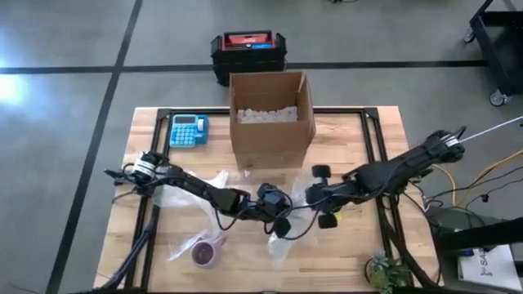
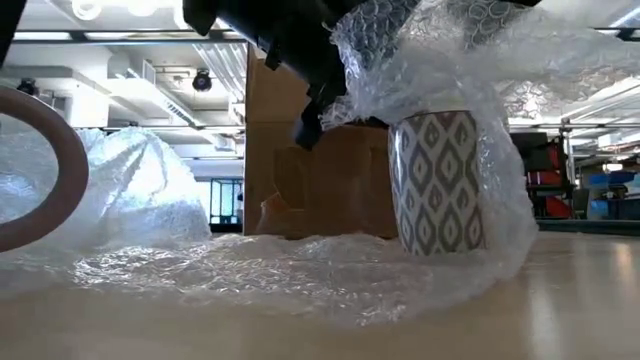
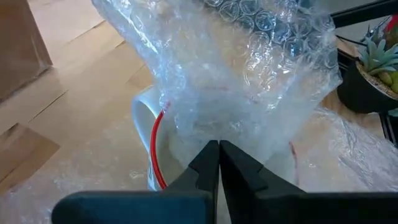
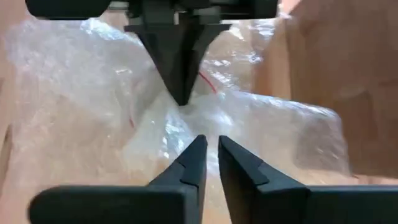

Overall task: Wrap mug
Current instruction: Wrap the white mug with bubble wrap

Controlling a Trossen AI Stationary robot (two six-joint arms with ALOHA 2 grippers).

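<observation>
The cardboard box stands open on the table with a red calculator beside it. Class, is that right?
Not quite. The cardboard box does stand open on the table, but the calculator beside it is blue, not red. The high view shows this.

1. High view: slanting down from above, far off, taking in the whole table (image 1: 343, 245), both arms, cardboard box (image 1: 271, 114) at the far edge.
2. Low view: at tabletop level, very near, facing across the bubble wrap (image 2: 300, 270) toward the same box (image 2: 300, 170) and the room behind.
3. Left wrist view: close behind own fingers, looking into raised bubble wrap (image 3: 236, 81); potted plant (image 3: 373, 68) at the edge.
4. Right wrist view: close, facing the opposite gripper (image 4: 180, 93) head-on across the same wrap (image 4: 93, 106).
</observation>
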